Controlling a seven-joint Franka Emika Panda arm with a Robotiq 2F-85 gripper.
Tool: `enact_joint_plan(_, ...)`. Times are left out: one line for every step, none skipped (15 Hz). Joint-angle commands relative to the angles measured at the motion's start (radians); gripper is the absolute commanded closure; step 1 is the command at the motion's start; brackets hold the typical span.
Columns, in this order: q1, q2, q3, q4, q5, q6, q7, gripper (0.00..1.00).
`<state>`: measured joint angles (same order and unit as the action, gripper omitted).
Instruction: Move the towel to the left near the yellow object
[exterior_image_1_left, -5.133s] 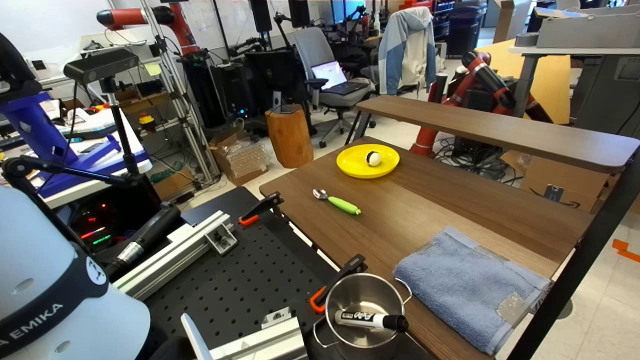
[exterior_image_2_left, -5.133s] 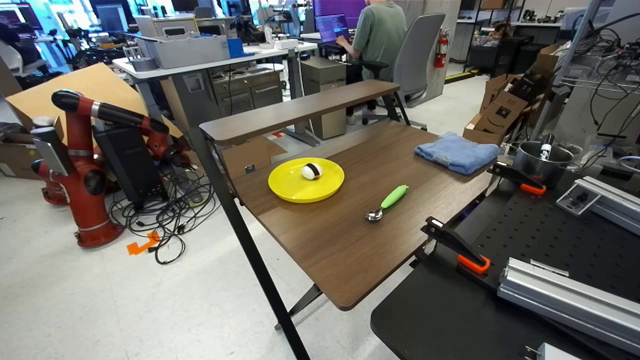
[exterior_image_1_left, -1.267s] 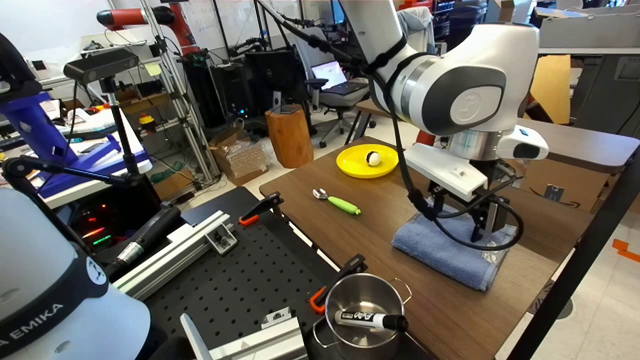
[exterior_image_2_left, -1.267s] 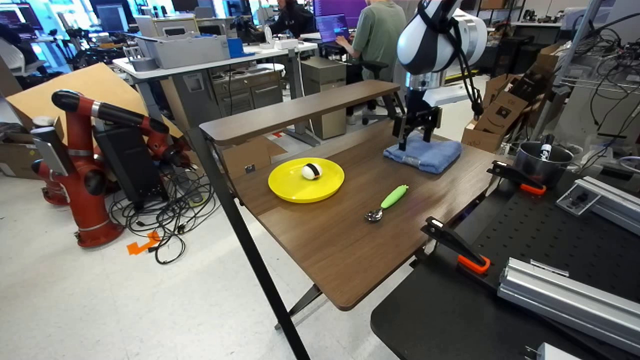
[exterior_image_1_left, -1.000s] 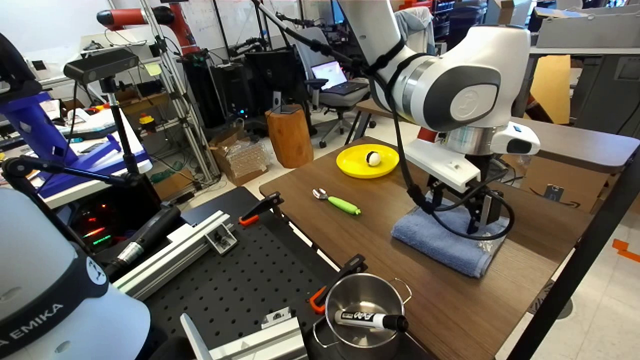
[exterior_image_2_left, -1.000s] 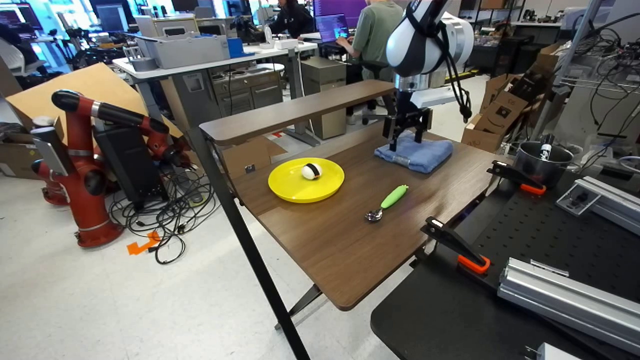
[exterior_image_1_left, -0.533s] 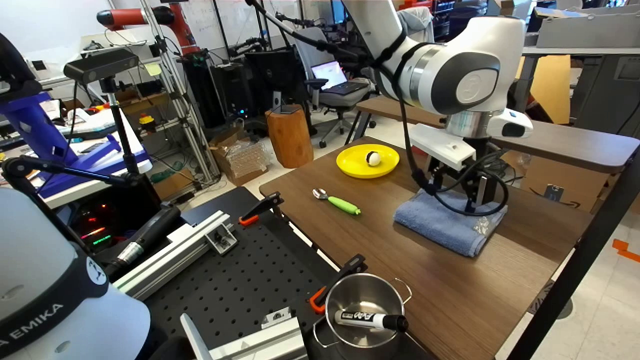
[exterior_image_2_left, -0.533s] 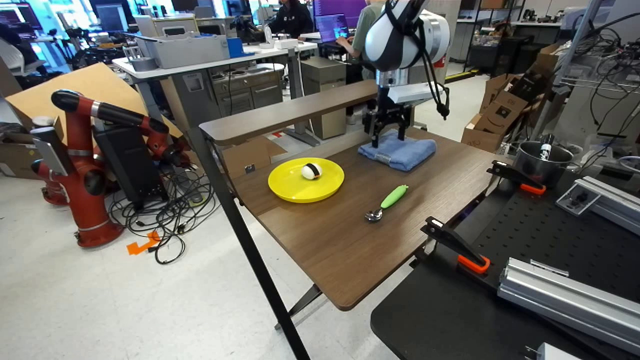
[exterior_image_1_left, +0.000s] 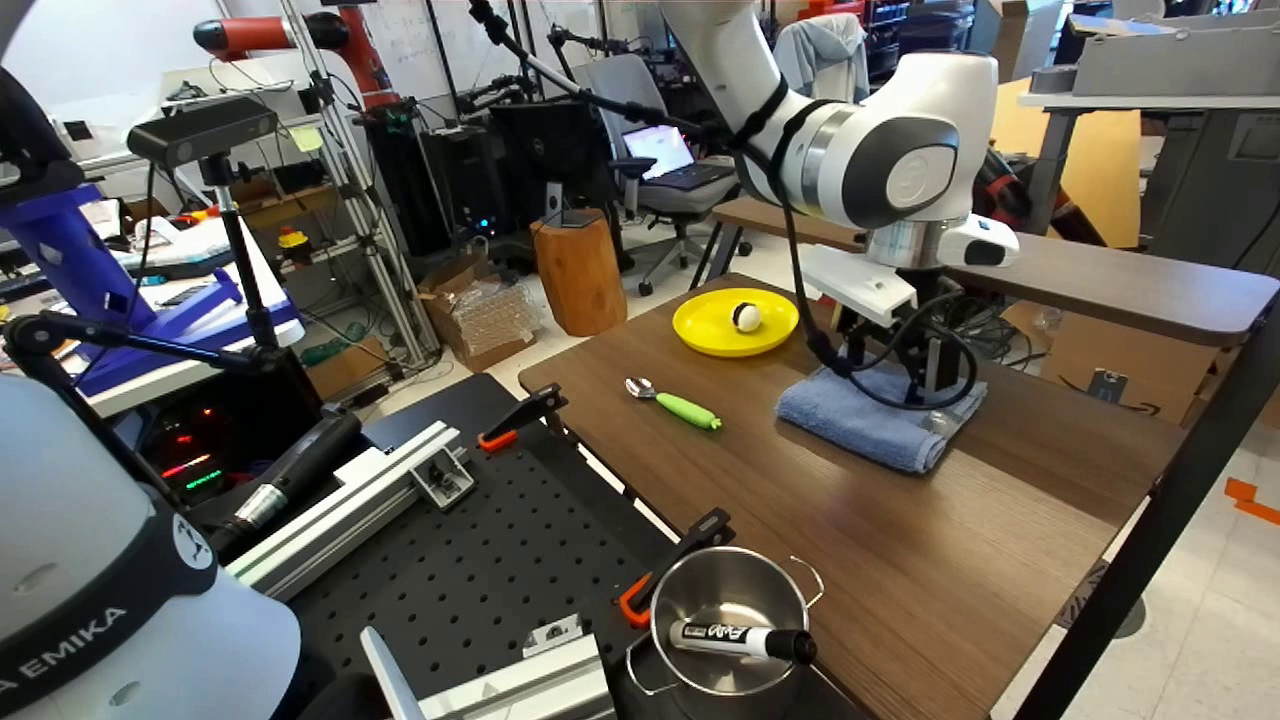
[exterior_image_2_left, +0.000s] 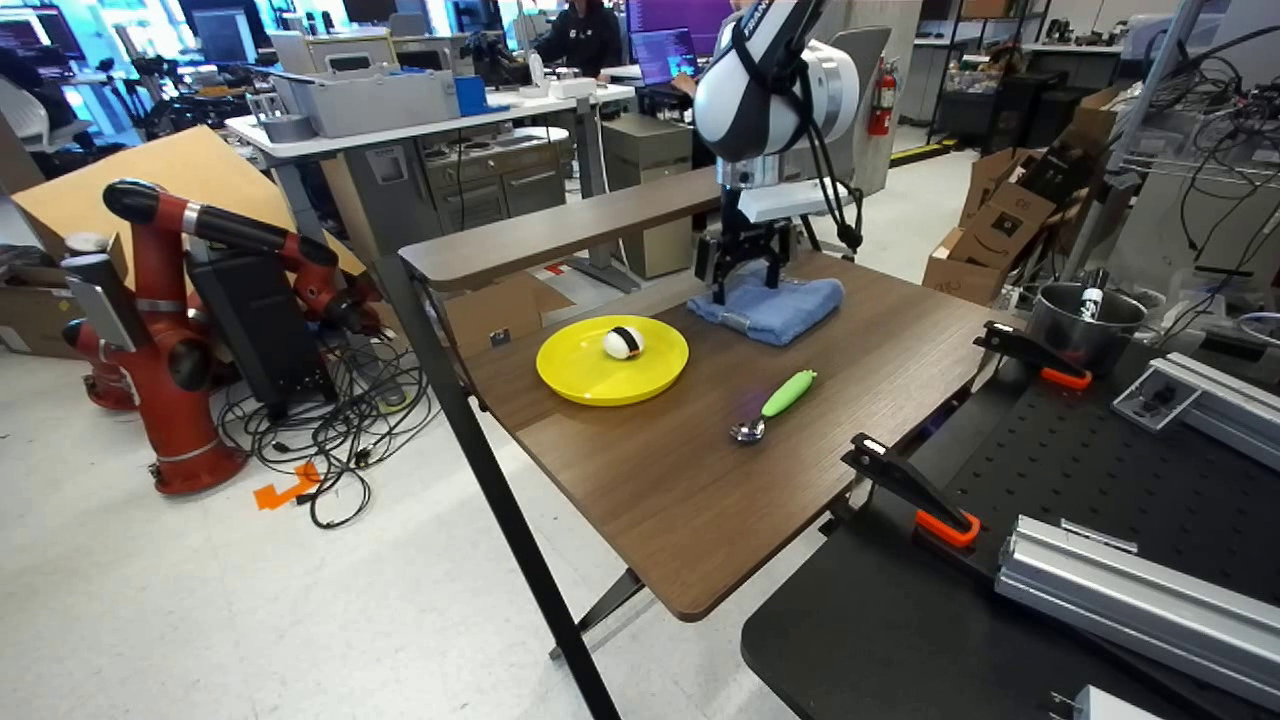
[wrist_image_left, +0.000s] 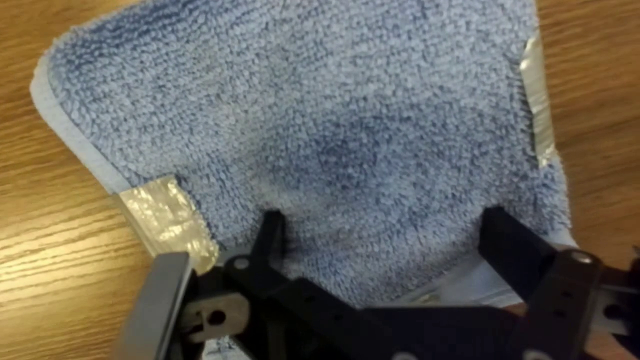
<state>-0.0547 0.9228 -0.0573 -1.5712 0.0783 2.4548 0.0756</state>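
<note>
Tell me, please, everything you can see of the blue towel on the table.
The towel is a blue-grey cloth with a fuzzy, terry-like surface and a smooth, paler hem. Shiny, tape-like patches show at its edges. Folded into a thick, roughly rectangular pad, it lies on the brown table, close to the yellow plate but apart from it. The gripper stands open over it, its fingertips seeming to press into the cloth; how firmly, I cannot tell.

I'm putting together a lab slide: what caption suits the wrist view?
Jaws parted over a blue towel with shiny patches along its edges, on a wood-grain table.
</note>
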Motion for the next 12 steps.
enact_joint_plan(0.023,0.026,-0.002,0.047,-0.015,-0.028,0.028,0.0)
enact_joint_plan(0.031,0.023,-0.002,0.044,-0.017,-0.023,0.03,0.0)
enact_joint_plan(0.04,0.022,-0.004,0.042,-0.019,-0.02,0.036,0.0)
enact_joint_plan(0.05,0.025,-0.007,0.044,-0.021,-0.017,0.042,0.0)
enact_joint_plan(0.059,0.028,-0.009,0.047,-0.023,-0.014,0.053,0.0)
enact_joint_plan(0.067,0.031,-0.012,0.051,-0.026,-0.011,0.062,0.0)
enact_joint_plan(0.072,0.029,-0.011,0.051,-0.028,-0.012,0.069,0.0)
enact_joint_plan(0.074,0.024,-0.01,0.048,-0.029,-0.016,0.073,0.0)
enact_joint_plan(0.076,0.017,-0.008,0.042,-0.024,-0.014,0.084,0.0)
enact_joint_plan(0.08,0.008,-0.01,0.036,-0.023,-0.018,0.093,0.0)
enact_joint_plan(0.08,-0.001,-0.009,0.026,-0.021,-0.013,0.098,0.0)
enact_joint_plan(0.076,-0.016,-0.004,0.011,-0.017,-0.017,0.097,0.0)
